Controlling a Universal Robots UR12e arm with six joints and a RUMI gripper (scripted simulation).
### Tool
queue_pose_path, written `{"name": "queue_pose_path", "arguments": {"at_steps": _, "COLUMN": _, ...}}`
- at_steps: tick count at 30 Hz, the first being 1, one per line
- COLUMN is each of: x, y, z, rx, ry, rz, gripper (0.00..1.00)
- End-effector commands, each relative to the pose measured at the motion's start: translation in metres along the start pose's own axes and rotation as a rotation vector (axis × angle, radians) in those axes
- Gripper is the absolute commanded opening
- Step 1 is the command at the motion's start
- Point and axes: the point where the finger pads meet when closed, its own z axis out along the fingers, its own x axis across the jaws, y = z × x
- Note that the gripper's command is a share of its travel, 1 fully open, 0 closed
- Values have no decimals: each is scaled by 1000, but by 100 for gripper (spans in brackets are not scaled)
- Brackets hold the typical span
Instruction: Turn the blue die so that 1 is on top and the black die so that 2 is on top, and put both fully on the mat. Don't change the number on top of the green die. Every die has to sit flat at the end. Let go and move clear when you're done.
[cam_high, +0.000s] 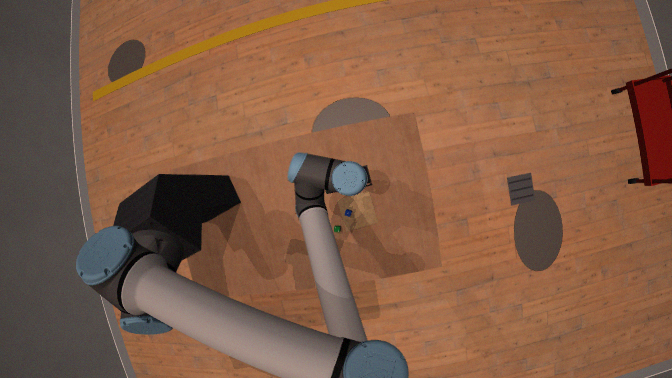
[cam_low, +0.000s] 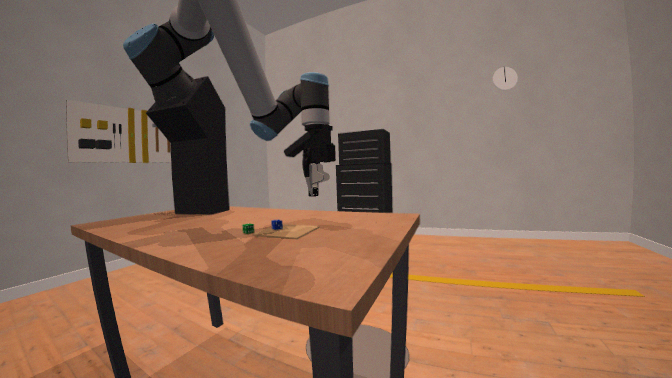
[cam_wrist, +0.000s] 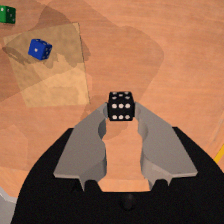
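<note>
Currently, my gripper (cam_low: 313, 192) (cam_wrist: 120, 103) grips the black die (cam_low: 314, 191) (cam_wrist: 121, 106) above the worktop (cam_high: 400, 150) (cam_low: 345, 280) (cam_wrist: 145, 30). I see the blue die (cam_high: 348, 213) (cam_low: 277, 225) (cam_wrist: 40, 49) on the mat (cam_high: 369, 210) (cam_low: 300, 232) (cam_wrist: 60, 85).

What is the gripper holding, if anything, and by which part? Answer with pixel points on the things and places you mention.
The gripper (cam_high: 369, 176) (cam_low: 313, 194) (cam_wrist: 120, 103) holds the black die (cam_low: 314, 191) (cam_wrist: 121, 106) by two opposite sides, the six-pip face left uncovered between the fingertips.

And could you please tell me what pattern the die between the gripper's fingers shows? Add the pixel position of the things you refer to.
Black with white pips (cam_wrist: 121, 106), six on one face; the wrist view shows it best.
</note>
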Motion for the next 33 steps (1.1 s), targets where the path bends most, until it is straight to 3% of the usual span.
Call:
{"name": "queue_pose_path", "arguments": {"at_steps": 1, "x": 0, "y": 1, "z": 0, "rx": -4, "ry": 0, "rz": -53, "gripper": 6}}
{"name": "queue_pose_path", "arguments": {"at_steps": 20, "x": 0, "y": 1, "z": 0, "rx": -18, "ry": 2, "rz": -81, "gripper": 6}}
{"name": "queue_pose_path", "arguments": {"at_steps": 33, "x": 0, "y": 1, "z": 0, "rx": -145, "ry": 6, "rz": -82, "gripper": 6}}
